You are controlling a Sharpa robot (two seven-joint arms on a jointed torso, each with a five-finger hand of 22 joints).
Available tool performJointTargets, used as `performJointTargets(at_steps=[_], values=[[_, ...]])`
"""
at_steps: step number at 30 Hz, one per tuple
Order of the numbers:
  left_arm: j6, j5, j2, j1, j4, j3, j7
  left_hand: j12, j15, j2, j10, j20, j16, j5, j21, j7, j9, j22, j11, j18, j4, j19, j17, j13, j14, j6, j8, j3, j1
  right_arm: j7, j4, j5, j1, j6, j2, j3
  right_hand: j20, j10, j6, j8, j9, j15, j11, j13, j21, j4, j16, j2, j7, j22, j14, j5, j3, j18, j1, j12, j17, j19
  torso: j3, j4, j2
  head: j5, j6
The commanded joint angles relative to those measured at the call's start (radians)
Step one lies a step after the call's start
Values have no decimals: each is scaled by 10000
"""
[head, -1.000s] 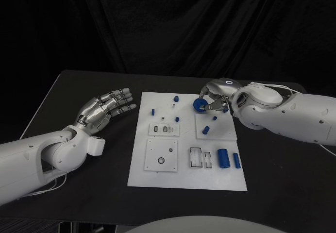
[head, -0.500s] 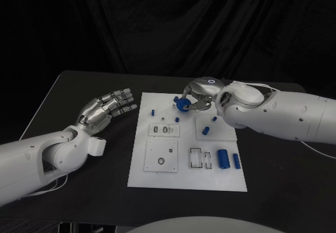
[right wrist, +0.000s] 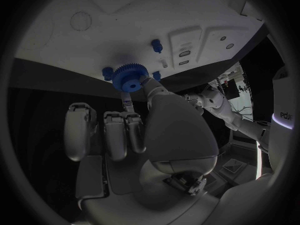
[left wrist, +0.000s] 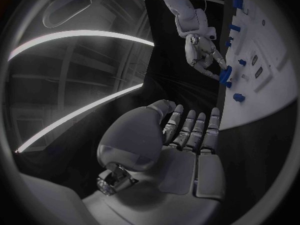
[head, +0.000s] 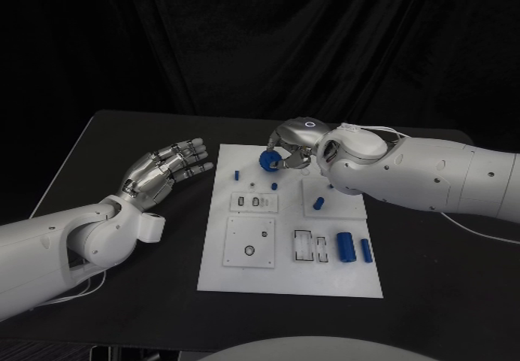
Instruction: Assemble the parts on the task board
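Observation:
My right hand (head: 297, 144) hovers over the far end of the white task board (head: 271, 278) and pinches a blue gear (head: 269, 160) at its fingertips. In the right wrist view the toothed gear (right wrist: 130, 77) sits at the tip of my right hand (right wrist: 140, 130), just above the board (right wrist: 125, 25), close to a small blue peg (right wrist: 156, 45). My left hand (head: 164, 168) floats left of the board, fingers spread, holding nothing. The left wrist view shows my left hand (left wrist: 184, 145) with the right hand (left wrist: 203, 55) and its gear (left wrist: 225, 75) beyond it.
On the board lie small blue pegs (head: 237, 174) (head: 274, 185) (head: 318, 201), and two blue cylinders (head: 346, 245) (head: 367, 249) near the right edge. Inset plates with slots (head: 254, 201) and a round hole (head: 249, 249) occupy the board's middle. Black table (head: 130, 301) surrounds it.
My right hand has carried the blue gear to the left across the far end of the board. The left hand has stayed where it was.

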Motion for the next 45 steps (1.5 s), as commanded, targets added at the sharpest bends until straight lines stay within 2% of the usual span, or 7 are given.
performJointTargets(at_steps=[1,7,11,19,25,33,45], values=[[130,31,35,-10,2,8,1643,8,93,6,1,14,36,18,50,45,1,15,81,-171,-3,72,16,6,-3,-21,-14,44,-111,16,-148,-46,-17,223,89,9,15,1061,-100,-25,1172,15,45,2634,-84,15,56,100,-8,1568,1052,-43,1,-36,54,55,2635,-94,-8,0,2,14,-15],[147,31,78,-11,-27,8,1642,8,93,6,1,14,36,18,50,45,1,15,81,-171,-3,72,16,6,-3,-21,-14,44,-111,-126,-520,-46,-96,597,307,9,68,1061,-1025,-596,991,53,70,2634,-570,39,-191,43,158,1310,865,-59,119,95,60,55,2345,-464,3,9,4,-11,-33],[154,31,86,-12,-34,8,1642,8,93,6,1,14,36,18,50,45,1,15,81,-171,-3,72,16,6,-3,-21,-14,44,-111,-195,-619,-46,-135,715,357,9,48,1050,-1366,-896,866,25,33,2622,-627,63,-213,15,158,1299,851,-147,164,104,44,52,2324,-485,0,-10,3,24,-43],[155,30,85,-15,-52,8,1638,8,93,6,1,14,36,18,50,45,1,15,81,-171,-3,72,16,6,-3,-21,-14,44,-111,-197,-625,-46,-171,738,360,9,-32,674,-1908,-1492,481,-61,-70,2203,-692,140,-195,-29,48,1327,868,-782,111,105,-77,-72,2352,-462,-2,-16,5,9,-68],[169,30,102,-19,-64,8,1638,-3,98,-8,-8,13,33,14,53,50,1,14,86,-181,-6,74,14,5,-13,-29,-18,82,-123,-106,-498,-46,-191,639,314,9,-40,667,-1778,-1461,469,-68,-75,2193,-717,160,-206,-18,45,1324,860,-860,92,108,-99,-77,2341,-469,17,-9,7,-6,-71],[169,30,94,-23,-73,8,1634,-3,98,-8,-8,13,33,14,53,50,1,14,86,-181,-6,74,14,5,-13,-29,-18,82,-123,-2,-330,-46,-215,507,218,9,-49,681,-1573,-1399,471,-75,-80,2206,-729,166,-208,-1,39,1333,860,-866,84,107,-94,-75,2340,-463,9,-53,0,41,-104],[168,30,81,-27,-61,8,1628,-3,98,-8,-8,13,33,14,53,50,1,14,86,-181,-6,74,14,5,-13,-29,-18,82,-123,50,-272,-46,-237,391,139,9,-57,662,-1616,-1453,436,-88,-109,2183,-764,139,-221,-13,-14,1324,851,-846,86,115,-53,-83,2328,-480,7,-36,0,20,-118]])
